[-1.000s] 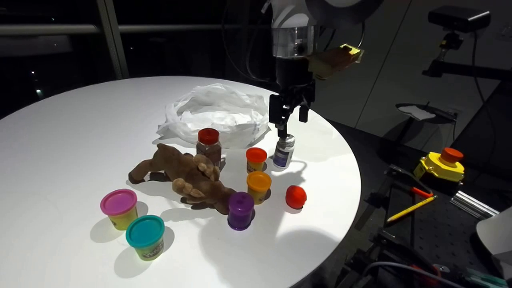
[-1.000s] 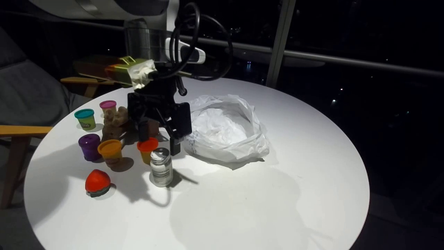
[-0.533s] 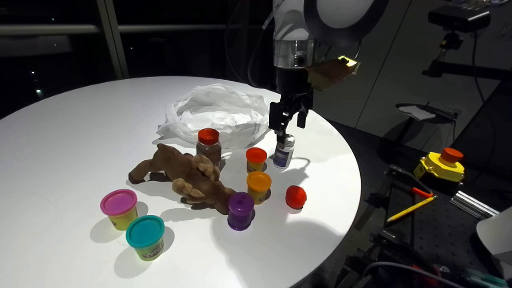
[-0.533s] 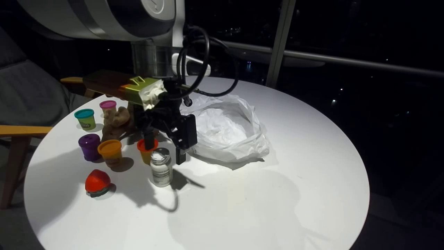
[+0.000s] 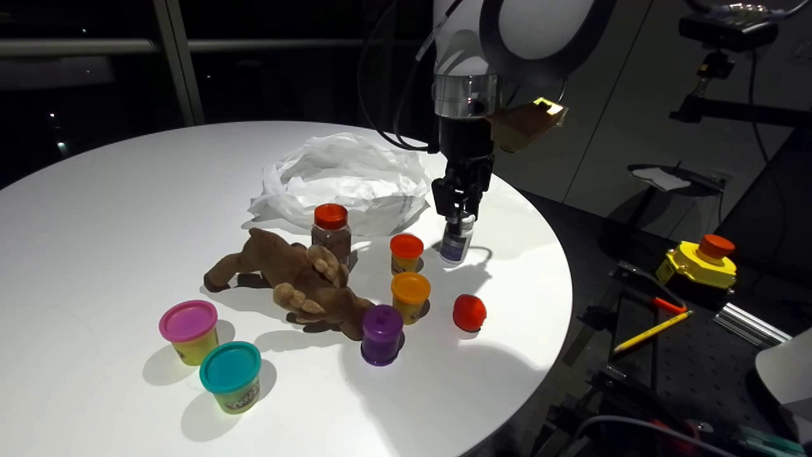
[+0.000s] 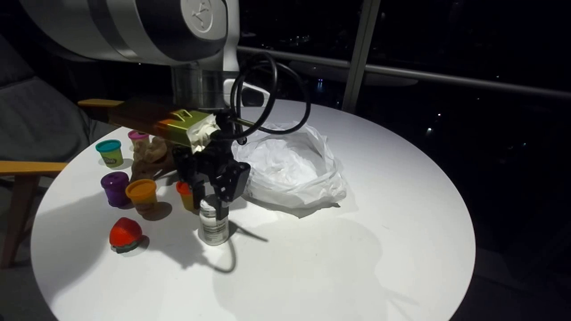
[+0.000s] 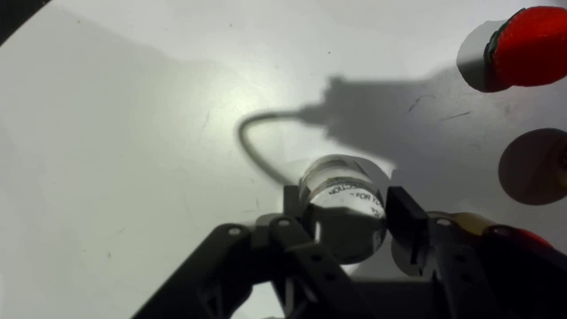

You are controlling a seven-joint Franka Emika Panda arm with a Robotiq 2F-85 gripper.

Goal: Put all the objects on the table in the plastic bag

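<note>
The fingers (image 7: 405, 208) of the gripper (image 7: 344, 204) are clamped on one small white-capped bottle (image 7: 347, 195), one finger against each side near its top, at lower centre of the wrist view. Quantities in an exterior view, on one round table (image 5: 95, 254): centre, one red-lidded cup (image 5: 406, 251) and one orange cup (image 5: 410, 295); right of centre, one red rounded object (image 5: 469, 313); lower centre, one purple cup (image 5: 380, 336); left of centre, one brown toy (image 5: 288, 270) and one red-lidded jar (image 5: 331, 231); upper centre, one plastic bag (image 5: 374, 214); lower left, one pink cup (image 5: 190, 327) and one teal cup (image 5: 231, 374).
</note>
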